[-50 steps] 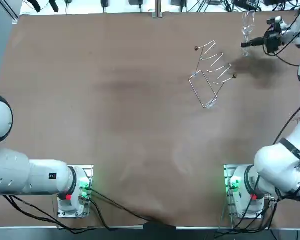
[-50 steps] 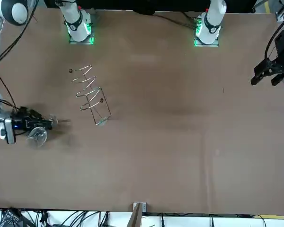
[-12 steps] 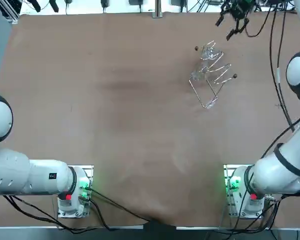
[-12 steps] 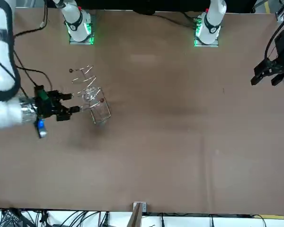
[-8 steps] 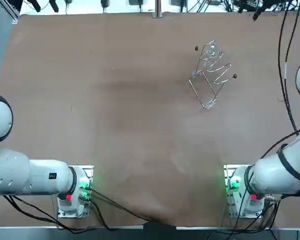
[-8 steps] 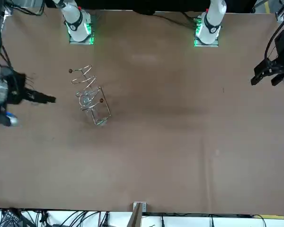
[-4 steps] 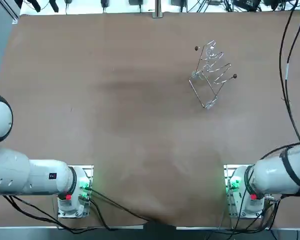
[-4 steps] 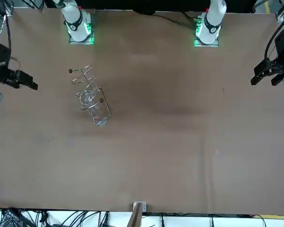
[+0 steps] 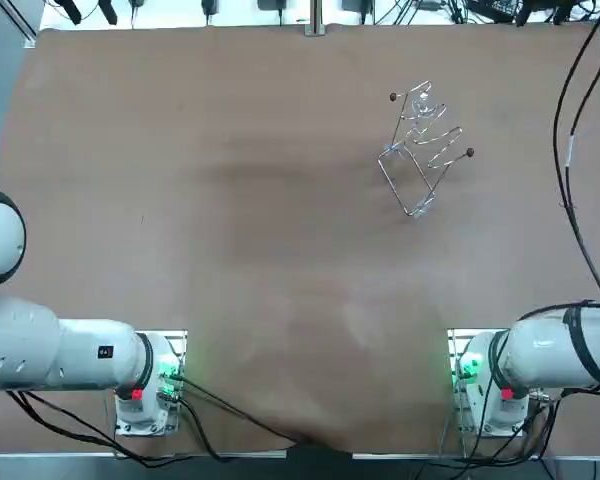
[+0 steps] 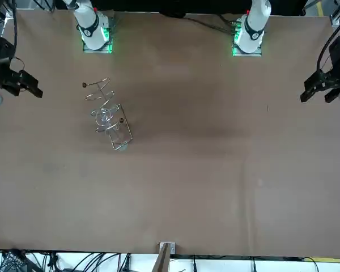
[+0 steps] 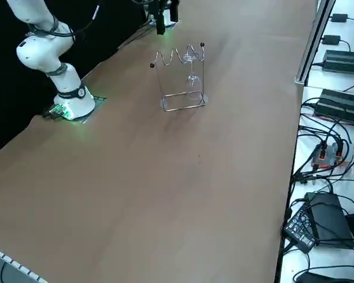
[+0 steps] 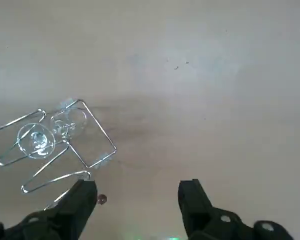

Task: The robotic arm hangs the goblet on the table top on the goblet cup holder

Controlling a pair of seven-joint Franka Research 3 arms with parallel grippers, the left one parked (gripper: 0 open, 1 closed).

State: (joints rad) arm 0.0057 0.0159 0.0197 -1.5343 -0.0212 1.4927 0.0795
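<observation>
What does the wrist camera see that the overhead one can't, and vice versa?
Wrist view only: the right end effector, open and empty, off to one side of the holder. Top view only: both arm bases, lit green. Shared: the goblet hanging in the wire holder on the brown table.

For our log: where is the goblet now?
Right side view: the goblet hangs upside down on the wire goblet holder, at the table's far end; the open right gripper hovers apart near the top edge.
</observation>
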